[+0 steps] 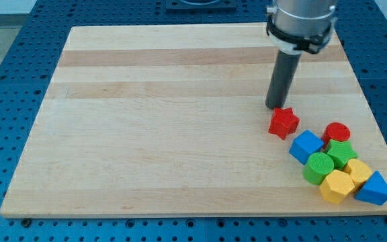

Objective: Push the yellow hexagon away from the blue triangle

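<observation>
The yellow hexagon (336, 185) lies near the board's lower right corner, touching the blue triangle (375, 189) on its right. A second yellow block (359, 171) sits just above them, between the two. My tip (275, 106) stands on the board well up and to the left of this cluster, just above the left side of a red star (283, 122), very close to it or touching it.
A blue cube (306, 146), a red cylinder (336, 132), a green block (342, 153) and a green cylinder (318, 167) crowd together above the hexagon. The wooden board's right edge (379, 138) and bottom edge (200, 213) run close to the cluster.
</observation>
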Tool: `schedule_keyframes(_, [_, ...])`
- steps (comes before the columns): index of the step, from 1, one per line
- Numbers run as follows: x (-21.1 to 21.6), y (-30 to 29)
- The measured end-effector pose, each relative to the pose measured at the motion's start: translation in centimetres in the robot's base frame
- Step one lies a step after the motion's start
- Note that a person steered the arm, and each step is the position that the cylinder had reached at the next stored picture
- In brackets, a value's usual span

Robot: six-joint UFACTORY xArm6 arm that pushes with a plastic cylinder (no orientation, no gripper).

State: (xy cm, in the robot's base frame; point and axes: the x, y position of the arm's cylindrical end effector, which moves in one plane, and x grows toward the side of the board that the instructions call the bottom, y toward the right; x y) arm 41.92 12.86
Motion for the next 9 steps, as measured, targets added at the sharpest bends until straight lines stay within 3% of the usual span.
schedule_keyframes(1, [-2.7,4.6])
schedule_keyframes(3, [-0.7,21.7])
schedule_keyframes(4, [0.7,21.7])
schedule_keyframes(6, [18.9,21.5])
schedule_keyframes(9, [19.9,14.8])
